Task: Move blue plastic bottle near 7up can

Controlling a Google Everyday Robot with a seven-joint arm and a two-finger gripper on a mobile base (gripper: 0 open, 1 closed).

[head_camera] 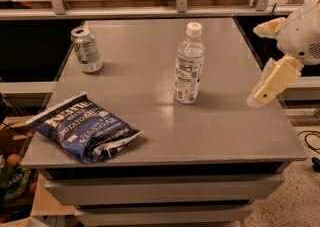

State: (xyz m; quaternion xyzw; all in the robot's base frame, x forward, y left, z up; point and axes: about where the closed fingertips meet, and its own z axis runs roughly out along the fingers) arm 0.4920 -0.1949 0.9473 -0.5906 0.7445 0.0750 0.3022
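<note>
Blue plastic bottle [189, 66] stands upright mid-surface: clear, white cap, white-and-blue label. 7up can [86, 49] is well apart, far left. Grey surface [225, 126], chip bag [85, 128] front-left. Pincer [264, 93] hovers at the right edge; it is open and empty.

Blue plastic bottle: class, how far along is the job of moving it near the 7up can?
Done: nothing yet. The blue plastic bottle stands upright in the middle of the table, apart from the 7up can at the far left. In hand: the end effector hovers by its right edge, touching nothing. Left: reach the bottle, grasp it, carry it left and set it beside the can.
</note>
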